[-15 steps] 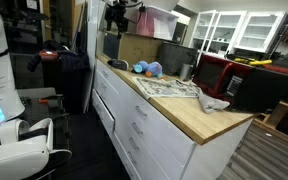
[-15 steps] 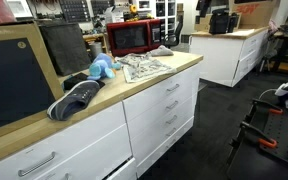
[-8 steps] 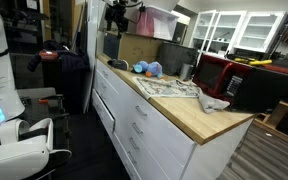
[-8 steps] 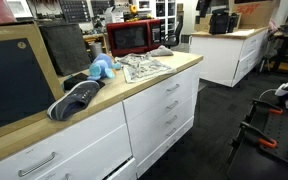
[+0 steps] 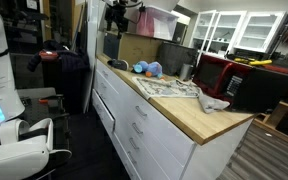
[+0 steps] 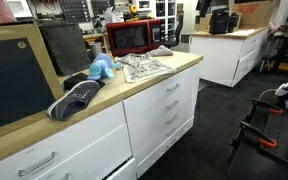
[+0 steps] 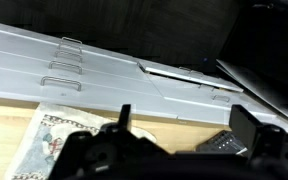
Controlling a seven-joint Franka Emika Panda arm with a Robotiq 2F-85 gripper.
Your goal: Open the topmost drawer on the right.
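Wrist view: black tool [image 7: 179, 140], grip open, has not moved above the flat white topmost drawer [image 7: 184, 92]; pull not begun.

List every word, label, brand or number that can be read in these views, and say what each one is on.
No text can be read in any view.
Cloth: its print shows in both exterior views and the wrist view, but it is too small and blurred to read.
Red microwave: no legible brand or panel markings.
White drawer fronts: no labels visible.
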